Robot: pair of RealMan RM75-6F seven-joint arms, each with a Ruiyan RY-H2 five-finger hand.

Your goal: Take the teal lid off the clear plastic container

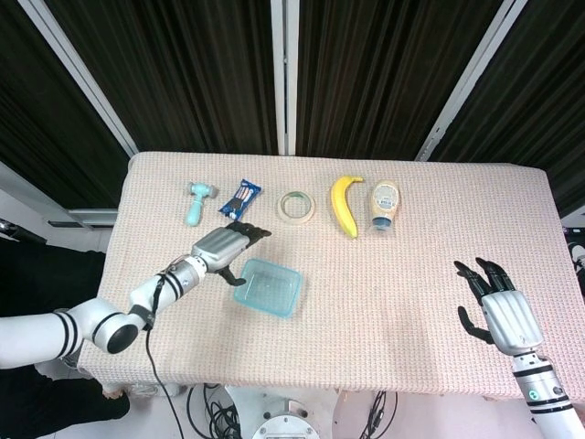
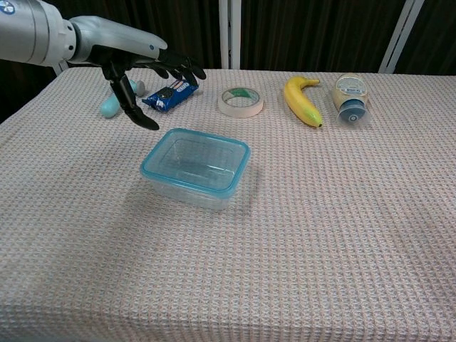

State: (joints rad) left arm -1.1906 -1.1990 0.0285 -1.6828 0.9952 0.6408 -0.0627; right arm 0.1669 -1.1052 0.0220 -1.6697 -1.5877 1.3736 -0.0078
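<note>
Lid removal has not begun: the clear rectangular plastic container (image 2: 195,169) sits flat on the cloth-covered desk (image 2: 342,228), left of centre in the chest view, with the teal rectangular lid (image 2: 237,163) apparently on its rim. From these angles the lid reads mostly as a teal frame, so I cannot say for sure how firmly it is seated.

The left hand (image 2: 146,70) hovers above and behind the container, toward the upper left of the chest view. Its fingers (image 2: 187,70) are spread and hold nothing, with the thumb pointing down toward the desk. It touches neither lid nor container. The right hand (image 1: 500,309) waits at the lower right of the head view, well apart from everything, fingers also spread and empty.

The step in hand is the approach. Next, the left hand needs to come down over the near left edge of the lid and hook under its lip. Since the container is light, it would likely lift with the lid unless something steadies it, so the right hand may have to travel across to hold the body down.
</note>
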